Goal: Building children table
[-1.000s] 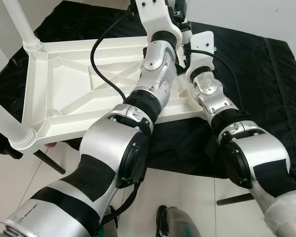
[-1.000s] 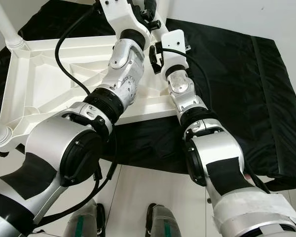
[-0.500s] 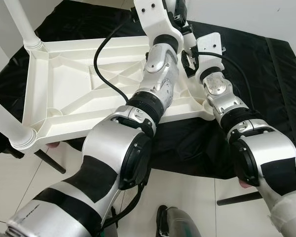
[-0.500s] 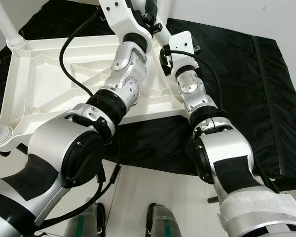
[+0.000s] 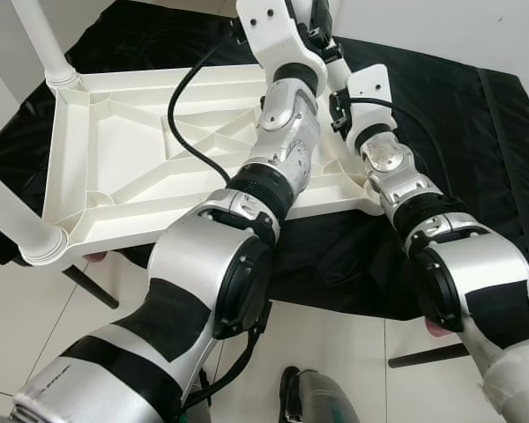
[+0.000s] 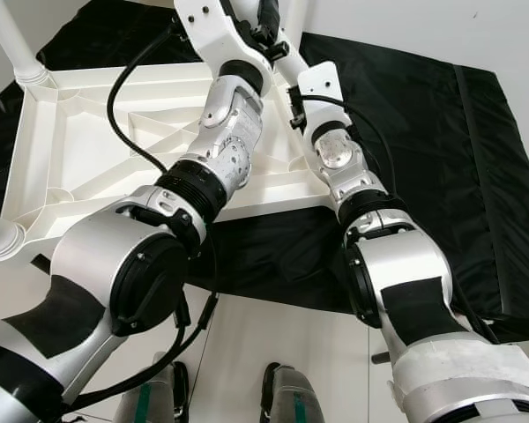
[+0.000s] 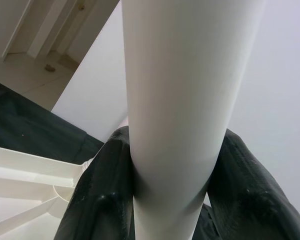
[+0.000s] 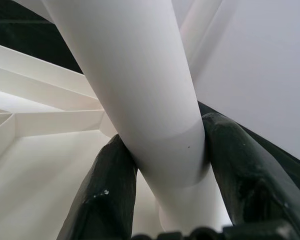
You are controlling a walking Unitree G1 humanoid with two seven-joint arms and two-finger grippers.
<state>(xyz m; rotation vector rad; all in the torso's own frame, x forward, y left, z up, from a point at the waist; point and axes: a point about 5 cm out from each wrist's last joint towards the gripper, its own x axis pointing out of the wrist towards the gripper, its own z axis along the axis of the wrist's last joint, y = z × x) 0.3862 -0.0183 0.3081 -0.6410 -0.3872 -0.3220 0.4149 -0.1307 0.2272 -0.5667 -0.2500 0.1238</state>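
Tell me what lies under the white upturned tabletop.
Under the tabletop lies a black cloth spread over a low stand; two dark stand legs show near the floor. What the cloth covers cannot be seen.

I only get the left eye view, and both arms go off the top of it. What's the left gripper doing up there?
Observer: In the left wrist view, the left gripper is shut on a white leg, with one black finger on each side of it.
Operator: Is the right one holding something too?
Observer: Yes. In the right wrist view, the right gripper is clamped around a white tube, with the ribbed underside of the tabletop just beyond it. I can't tell whether it is the same leg.
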